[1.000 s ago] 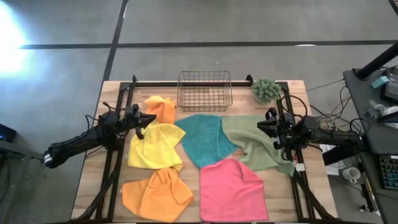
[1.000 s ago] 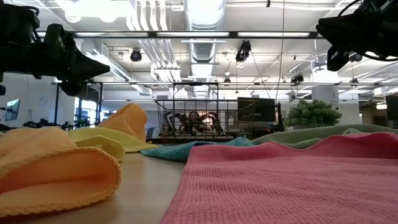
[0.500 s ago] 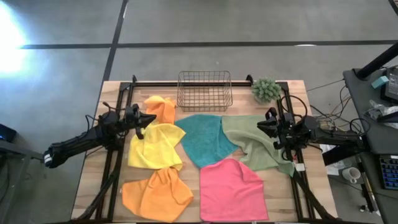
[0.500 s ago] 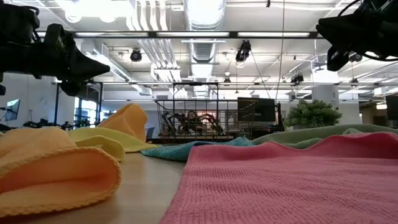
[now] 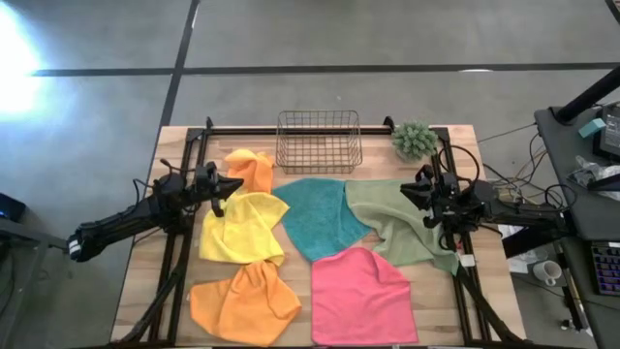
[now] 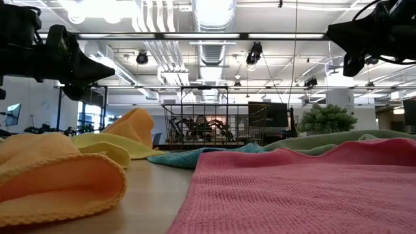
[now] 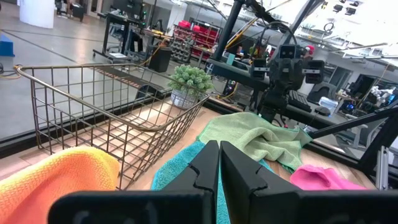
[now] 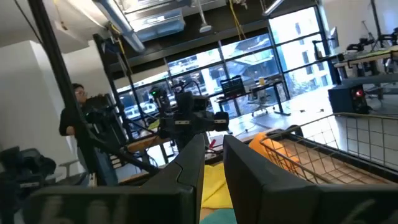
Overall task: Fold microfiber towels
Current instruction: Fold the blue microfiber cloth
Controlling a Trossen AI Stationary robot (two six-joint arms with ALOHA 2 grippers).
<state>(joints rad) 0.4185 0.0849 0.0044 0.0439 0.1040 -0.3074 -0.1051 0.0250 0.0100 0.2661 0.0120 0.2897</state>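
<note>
Several microfiber towels lie loose on the wooden table: an orange one (image 5: pixel 250 170) bunched at the far left, a yellow one (image 5: pixel 242 226), a teal one (image 5: pixel 315 215), an olive green one (image 5: pixel 399 223), a pink one (image 5: pixel 360 296) and a second orange one (image 5: pixel 242 302) at the near left. My left gripper (image 5: pixel 232 184) is shut and empty, level above the table between the far orange and yellow towels. My right gripper (image 5: pixel 412 191) hangs above the olive towel's right part, its fingers (image 8: pixel 186 163) a little apart with nothing between them.
A wire basket (image 5: pixel 319 141) stands at the far edge's middle, with a small green spiky plant (image 5: pixel 415 140) to its right. Black frame rails (image 5: pixel 177 242) run along both sides of the table. A person (image 8: pixel 74 118) stands in the room beyond.
My right gripper has turned a little at the wrist while staying in place. The towels lie as before.
</note>
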